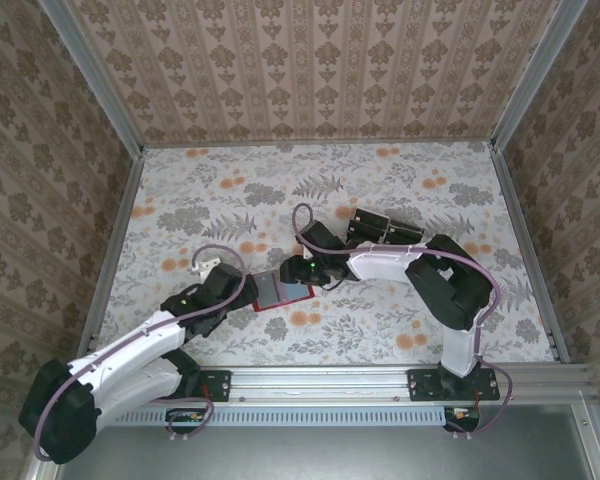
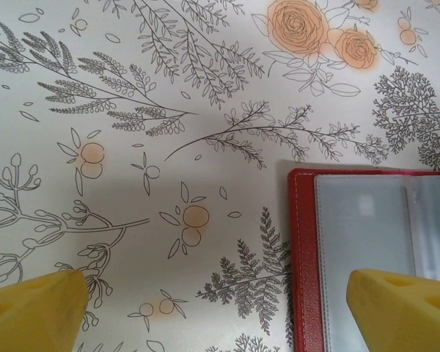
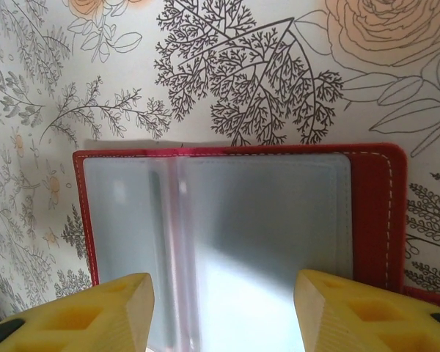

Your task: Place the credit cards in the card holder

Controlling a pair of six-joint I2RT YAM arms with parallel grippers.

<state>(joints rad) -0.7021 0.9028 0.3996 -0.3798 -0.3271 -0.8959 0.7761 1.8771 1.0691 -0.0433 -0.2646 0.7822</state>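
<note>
red card holder (image 3: pixel 370 220) lies open; left gripper (image 2: pixel 213 290) gapes, right gripper (image 3: pixel 221 286) half-spread, apparently empty; next, fetch credit cards (image 1: pixel 380 228).

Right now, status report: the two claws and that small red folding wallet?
Left gripper open, one finger over the small red leather-like wallet. Right gripper open above its clear sleeves. Wallet unfolded, sleeves look empty. Nothing blocking.

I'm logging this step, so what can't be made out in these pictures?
Credit cards, top view: too small to count.
Card holder, right wrist view: near part cut off by the bottom edge.
Its clear sleeves: glare hides whether any card is inside.
</note>
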